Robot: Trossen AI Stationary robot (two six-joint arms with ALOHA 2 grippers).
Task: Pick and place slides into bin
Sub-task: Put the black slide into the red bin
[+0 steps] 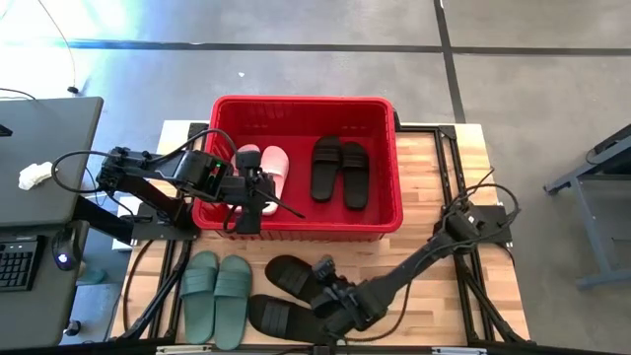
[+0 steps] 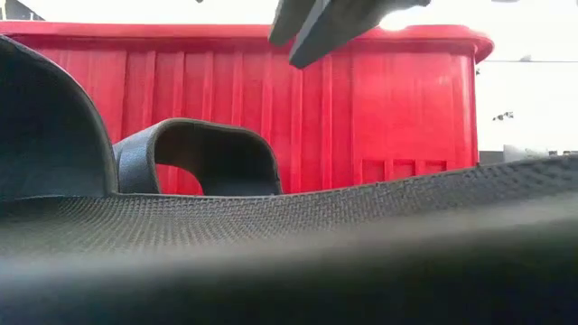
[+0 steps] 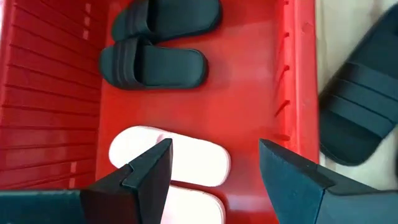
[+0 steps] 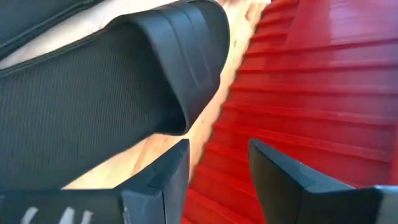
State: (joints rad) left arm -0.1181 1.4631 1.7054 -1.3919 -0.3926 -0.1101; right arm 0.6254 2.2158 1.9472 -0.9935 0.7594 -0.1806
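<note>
The red bin (image 1: 301,102) stands at the table's far middle. In it lie the pale pink pair (image 1: 271,161) on the left and a black pair (image 1: 338,171) on the right. My left gripper (image 3: 214,146) is open over the pink pair (image 3: 186,158), inside the bin's near left part (image 1: 261,192). The sage green pair (image 1: 217,296) lies on the table at the near left. Two black slides (image 1: 291,274) (image 1: 276,318) lie at the near middle. My right gripper (image 4: 217,146) is open over them (image 1: 323,284), one finger (image 4: 165,171) above a black slide's strap (image 4: 186,74). My right gripper has one finger above the black slide's strap (image 4: 180,127), not touching it. The slide lies flat on the table.
The bin's near wall (image 4: 323,93) rises just beyond my right gripper. A black slide (image 2: 199,153) fills the low view's foreground in front of the bin (image 2: 379,108). A desk with a keyboard (image 1: 15,261) stands to the table's left. Bare wood shows at the table's right (image 1: 434,197).
</note>
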